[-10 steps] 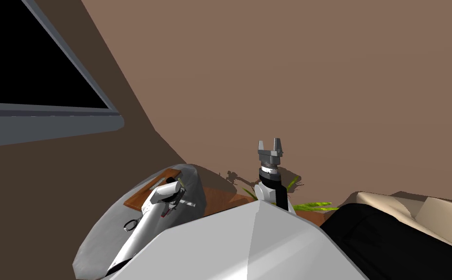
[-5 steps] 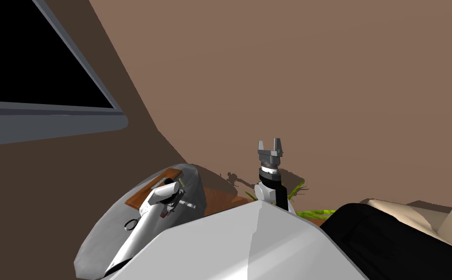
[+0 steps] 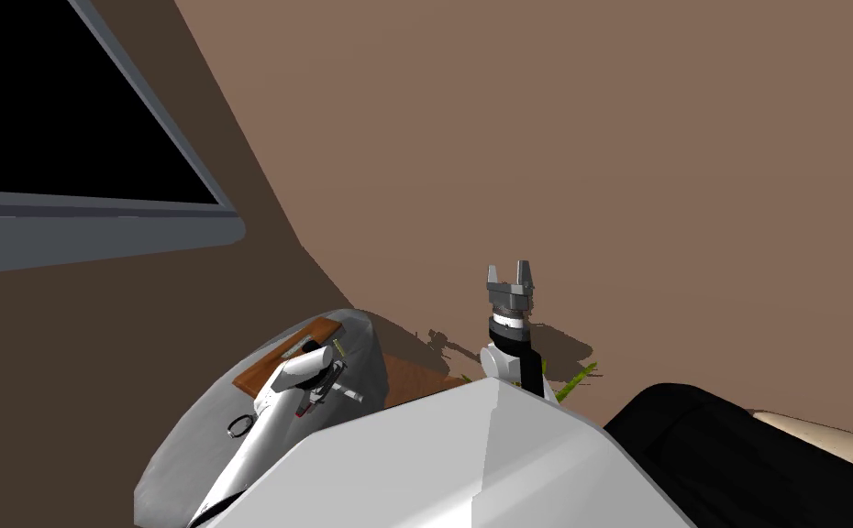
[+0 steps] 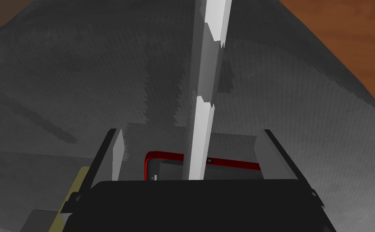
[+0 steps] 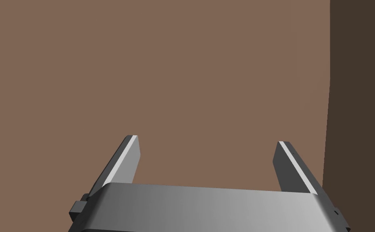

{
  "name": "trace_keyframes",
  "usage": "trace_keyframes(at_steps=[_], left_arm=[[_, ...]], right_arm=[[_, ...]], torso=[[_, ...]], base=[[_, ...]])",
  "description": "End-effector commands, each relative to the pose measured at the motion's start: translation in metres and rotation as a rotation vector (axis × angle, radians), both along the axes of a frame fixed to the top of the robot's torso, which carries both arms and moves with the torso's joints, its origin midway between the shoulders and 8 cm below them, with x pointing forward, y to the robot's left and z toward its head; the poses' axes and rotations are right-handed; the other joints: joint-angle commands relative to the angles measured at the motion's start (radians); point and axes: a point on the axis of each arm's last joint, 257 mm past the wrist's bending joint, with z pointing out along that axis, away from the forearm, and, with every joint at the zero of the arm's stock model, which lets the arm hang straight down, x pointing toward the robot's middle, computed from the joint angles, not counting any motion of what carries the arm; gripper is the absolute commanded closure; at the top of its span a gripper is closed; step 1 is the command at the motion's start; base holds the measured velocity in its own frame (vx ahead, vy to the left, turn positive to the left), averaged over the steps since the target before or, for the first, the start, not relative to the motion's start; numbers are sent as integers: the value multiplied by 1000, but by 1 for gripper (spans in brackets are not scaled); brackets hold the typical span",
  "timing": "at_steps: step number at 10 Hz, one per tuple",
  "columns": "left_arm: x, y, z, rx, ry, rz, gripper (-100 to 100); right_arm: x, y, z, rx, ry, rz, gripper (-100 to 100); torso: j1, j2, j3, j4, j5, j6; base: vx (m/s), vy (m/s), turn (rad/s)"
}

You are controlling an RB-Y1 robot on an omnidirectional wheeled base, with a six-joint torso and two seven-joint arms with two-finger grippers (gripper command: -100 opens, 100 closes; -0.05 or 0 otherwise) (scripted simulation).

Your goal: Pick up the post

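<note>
Tabletop (image 3: 172, 458), grey, rounded, textured; one.
Wooden board (image 3: 258, 376), brown, lay at the tabletop's far edge.
Left end effector (image 4: 190, 133): hung low over the tabletop, fingers spread wide, gripping nothing.
Right end effector (image 3: 511, 271): raised before the brown wall, fingers wide apart, empty.
Post (image 4: 207, 72): thin pale grey-white strip, ran out between the left fingers, touching neither.
Flat dark device with a red edge (image 4: 164, 163): lay under the post, by the left end effector's body.

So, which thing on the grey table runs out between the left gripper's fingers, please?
The long white strip; the red-rimmed dark slab lies crosswise, partly hidden by it.
</note>
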Motion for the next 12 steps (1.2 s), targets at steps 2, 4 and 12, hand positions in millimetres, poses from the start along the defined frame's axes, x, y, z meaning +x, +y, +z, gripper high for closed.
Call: trace_keyframes(at_steps=[2, 4, 12], left_arm=[[-5, 8, -4, 1, 0, -29, -100], [-11, 18, -9, 0, -2, -50, -100], [-16, 27, -13, 2, -2, -91, 100]], right_arm=[[0, 0, 0, 0, 0, 0, 0], [0, 0, 0, 0, 0, 0, 0], [0, 0, 0, 0, 0, 0, 0]], torso=[[-2, 0, 0, 0, 0, 0], [1, 0, 0, 0, 0, 0], [5, 4, 2, 1, 1, 0]], base=[[57, -87, 123], [56, -45, 119], [28, -26, 50]])
